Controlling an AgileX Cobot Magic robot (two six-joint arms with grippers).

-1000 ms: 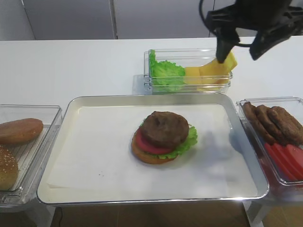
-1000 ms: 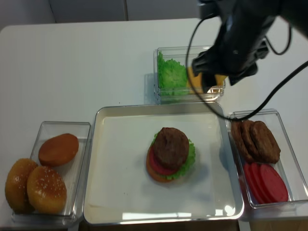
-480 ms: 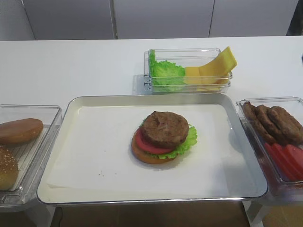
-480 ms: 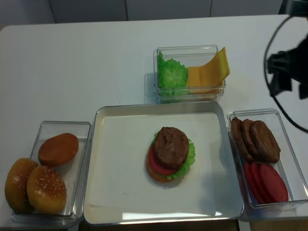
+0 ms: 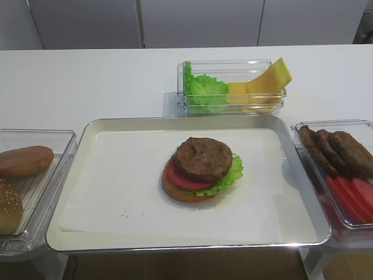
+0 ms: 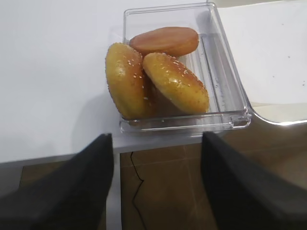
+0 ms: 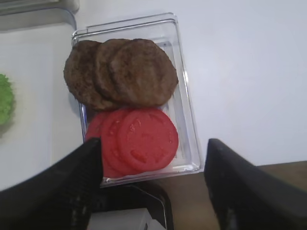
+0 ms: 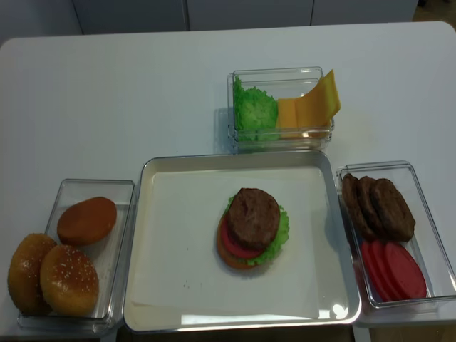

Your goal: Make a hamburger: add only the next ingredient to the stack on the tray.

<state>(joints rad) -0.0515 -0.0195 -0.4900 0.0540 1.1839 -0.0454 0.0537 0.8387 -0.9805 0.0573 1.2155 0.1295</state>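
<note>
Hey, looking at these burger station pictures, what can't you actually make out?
- Bun bottom, both high views: mostly covered by tomato slice and patty.
- Right gripper, right wrist view: fingers blurred, cut by the frame.
- Left gripper, left wrist view: likewise.
- Neither arm appears in the high views.

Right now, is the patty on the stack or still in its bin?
On: one patty tops the stack's tomato slice on the tray.

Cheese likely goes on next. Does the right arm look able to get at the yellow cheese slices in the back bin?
Probably yes: the cheese slices stand uncovered in their open bin, and the right gripper is open and empty.
</note>
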